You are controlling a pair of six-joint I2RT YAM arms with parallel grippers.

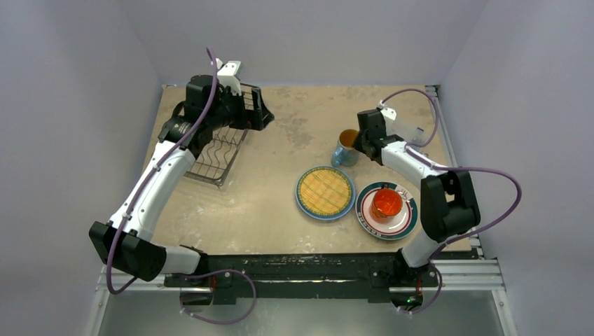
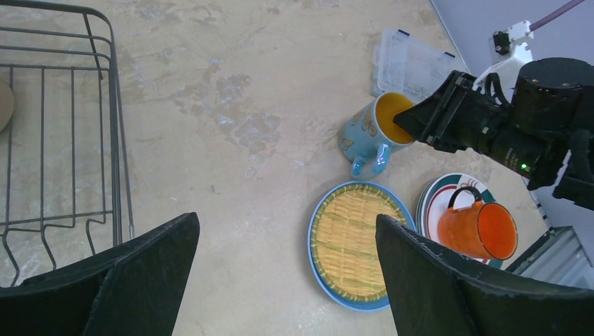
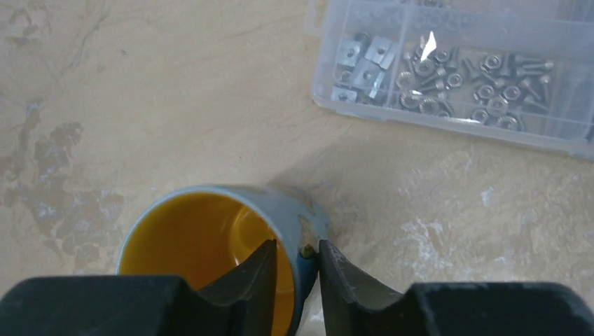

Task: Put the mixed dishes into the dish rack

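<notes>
The blue mug (image 1: 344, 148) (image 2: 370, 133) (image 3: 210, 231), yellow inside, stands upright mid-table. My right gripper (image 1: 361, 143) (image 3: 294, 255) is shut on its rim, one finger inside and one outside the wall. In front of it lie the yellow woven plate (image 1: 323, 192) (image 2: 357, 245) and the orange cup (image 1: 386, 203) (image 2: 480, 229), which rests on the teal-rimmed plate (image 1: 406, 220). The black wire dish rack (image 1: 217, 154) (image 2: 70, 140) sits at the far left. My left gripper (image 1: 260, 115) (image 2: 287, 259) hangs open just right of the rack, holding nothing.
A clear plastic compartment box (image 2: 410, 66) (image 3: 455, 70) with nuts and screws lies behind the mug near the right wall. A cream-coloured edge (image 2: 3, 105) shows inside the rack at the left border of the left wrist view.
</notes>
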